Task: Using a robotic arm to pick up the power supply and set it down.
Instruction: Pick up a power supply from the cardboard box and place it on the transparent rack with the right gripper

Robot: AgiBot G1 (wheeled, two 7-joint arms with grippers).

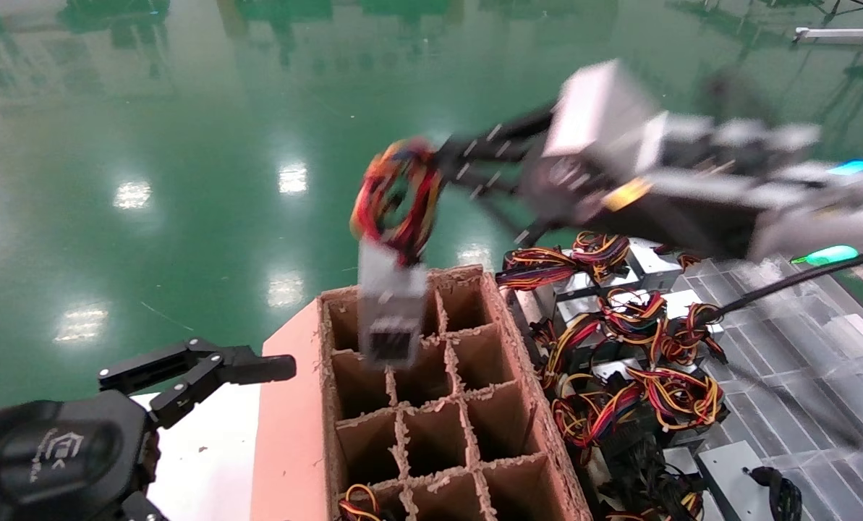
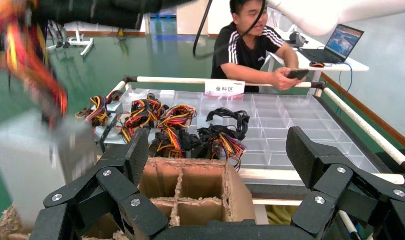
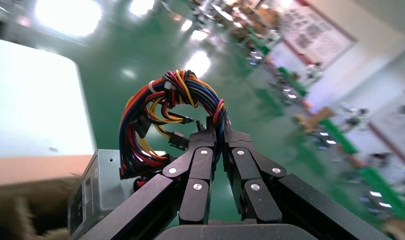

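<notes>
Power supply (image 1: 390,304) hangs by its looped wire bundle (image 1: 396,199), silver body lowest, its bottom end hanging in the air above the cardboard divider box (image 1: 431,405). Motion blur in the head view. Right gripper (image 3: 219,131) is clamped on the wire bundle, fingers pinched together around a few strands at the loop's side, the metal box dangling below. The robotic arm (image 1: 691,174) carrying it reaches in from the right, above the stock.

Progress, as judged: pickup is done, carry is under way, set-down is not yet begun. Left to do: finish the carry, set the power supply down and release the wires.

Left gripper (image 2: 218,195) is parked low at the box's near left, fingers spread wide, holding nothing.

Surroundings: most cells of the divider box look empty; one near-row cell shows coloured wires (image 1: 359,503). Right of it, a pile of other power supplies (image 1: 619,347) with tangled leads lies on a clear compartment tray (image 1: 785,340). Behind the tray a seated person (image 2: 253,47) holds a device. Green floor (image 1: 185,145) beyond.

Hazards, as judged: ragged divider edges could catch the box corners, and a box hung from wires may swing or twist off line.
</notes>
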